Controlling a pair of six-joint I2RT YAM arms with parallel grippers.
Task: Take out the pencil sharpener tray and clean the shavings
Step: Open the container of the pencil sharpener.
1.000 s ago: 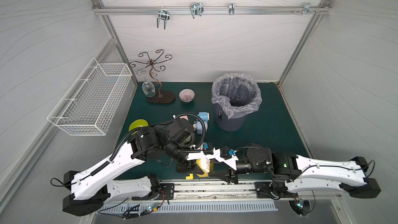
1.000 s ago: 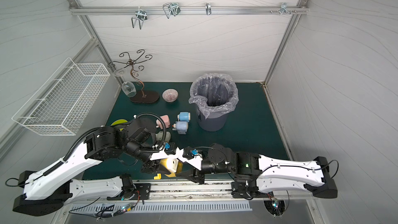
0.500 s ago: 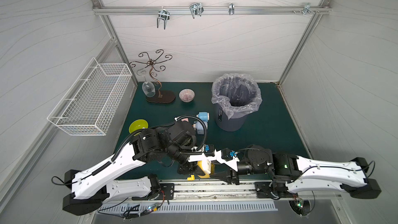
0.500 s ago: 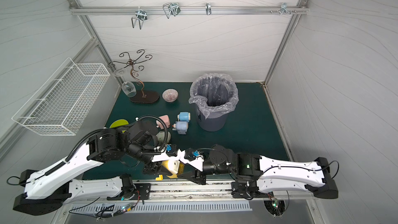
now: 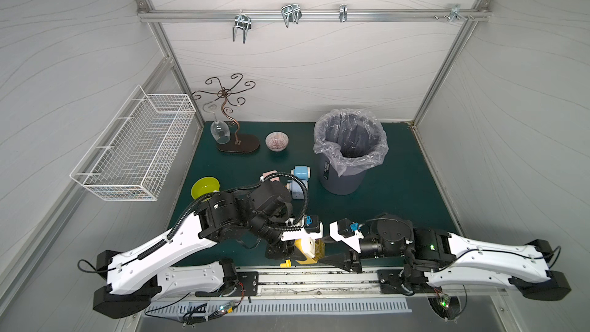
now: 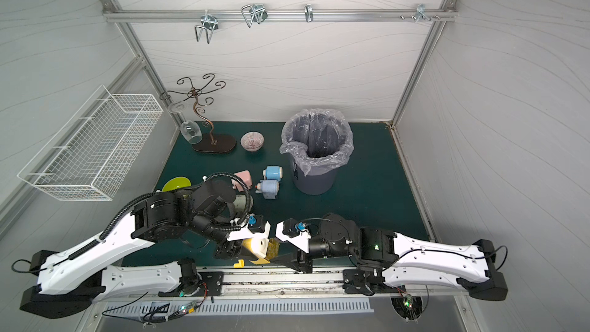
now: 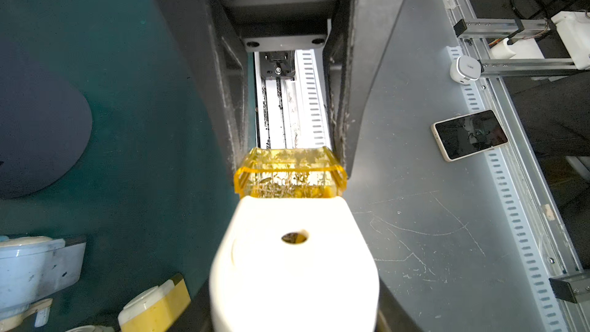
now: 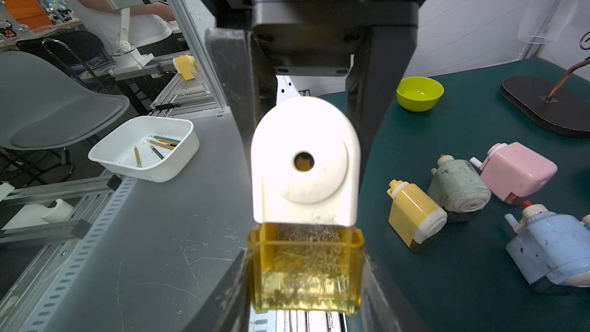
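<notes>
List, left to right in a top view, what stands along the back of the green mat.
Wine-glass stand → patterned bowl → bag-lined bin.

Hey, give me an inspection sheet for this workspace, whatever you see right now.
Surface: dark green mat.
Job's things: sharpener held up, yellow tray sticking out, shavings inside; lined bin upright.
Clutter: spare sharpeners, green bowl, patterned bowl, glass stand.
Claws: left claw shut on sharpener; right claw shut on tray.
Cables: black hose loops over left arm.
Surroundings: wire basket, hook rail; phone and pencil tub outside.
</notes>
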